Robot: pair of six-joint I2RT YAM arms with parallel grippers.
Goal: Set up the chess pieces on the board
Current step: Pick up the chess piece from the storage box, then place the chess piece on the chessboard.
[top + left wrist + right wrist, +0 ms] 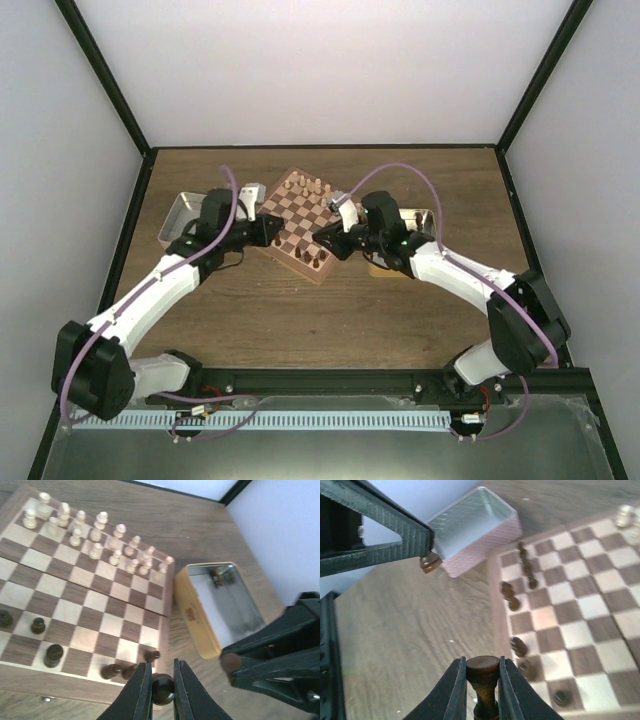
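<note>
Chess pieces [54, 655], tiny dark rounded wood, on checkered board [107, 601]

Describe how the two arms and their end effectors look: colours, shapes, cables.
Both the left arm and right arm have white link shells with bulky black joint housings. A thin lilac cable loops along each arm. The left end effector and right end effector each have two slim black fingers that taper to narrow tips.
</note>
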